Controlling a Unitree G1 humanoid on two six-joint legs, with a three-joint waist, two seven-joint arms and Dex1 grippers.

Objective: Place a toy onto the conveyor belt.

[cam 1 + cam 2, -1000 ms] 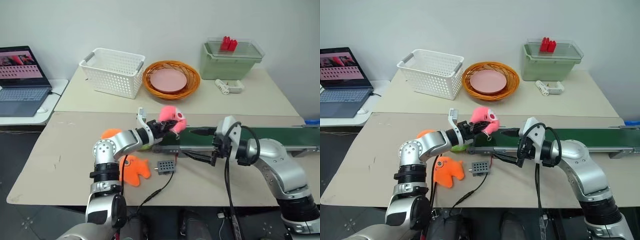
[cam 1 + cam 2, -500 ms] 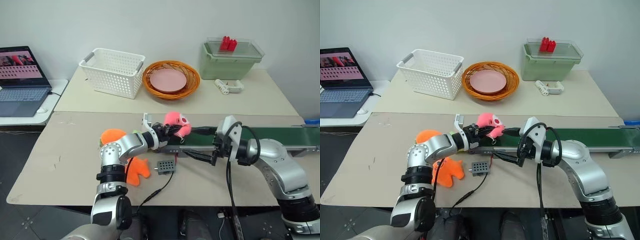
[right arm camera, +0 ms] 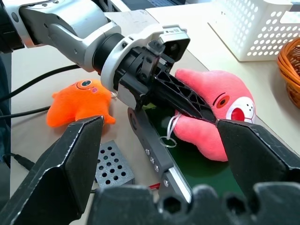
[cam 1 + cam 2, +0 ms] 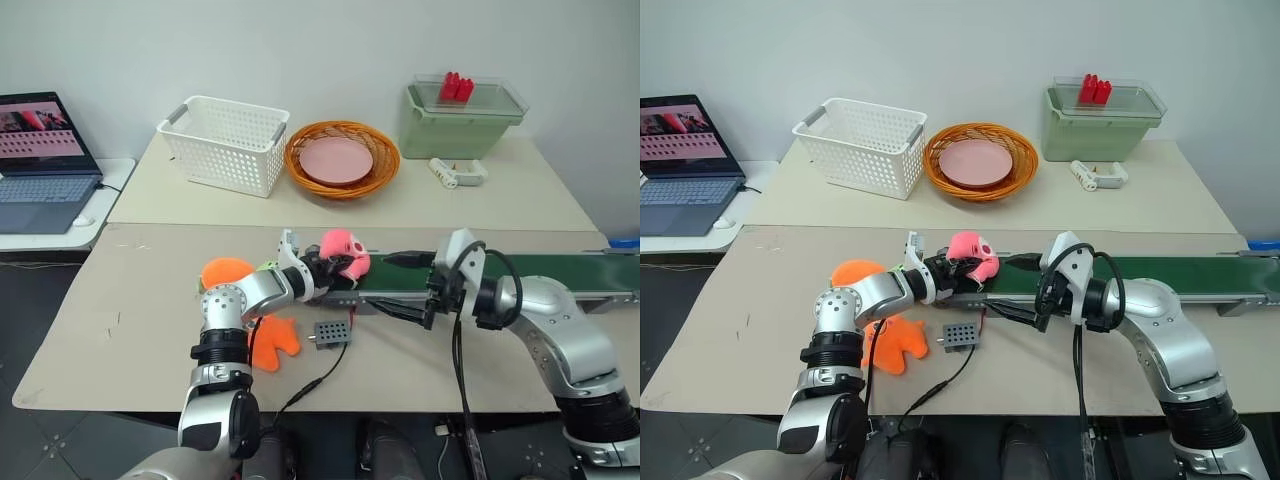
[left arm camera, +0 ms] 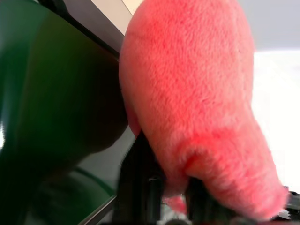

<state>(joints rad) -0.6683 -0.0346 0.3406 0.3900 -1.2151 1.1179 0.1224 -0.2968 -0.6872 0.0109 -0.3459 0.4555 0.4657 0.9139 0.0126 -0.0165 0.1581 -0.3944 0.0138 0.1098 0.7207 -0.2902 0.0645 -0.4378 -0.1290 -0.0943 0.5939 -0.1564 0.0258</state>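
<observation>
At belt (image 4: pixel 520 272) end | L claw (image 4: pixel 335 268) level, on toy (image 4: pixel 342 249) | R claw (image 4: pixel 400 285) agape

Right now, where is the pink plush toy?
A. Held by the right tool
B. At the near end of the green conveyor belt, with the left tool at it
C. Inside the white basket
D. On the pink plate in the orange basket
B: the pink plush toy lies at the end of the conveyor belt, with the left tool against it; the right tool stands open, apart from it.
</observation>
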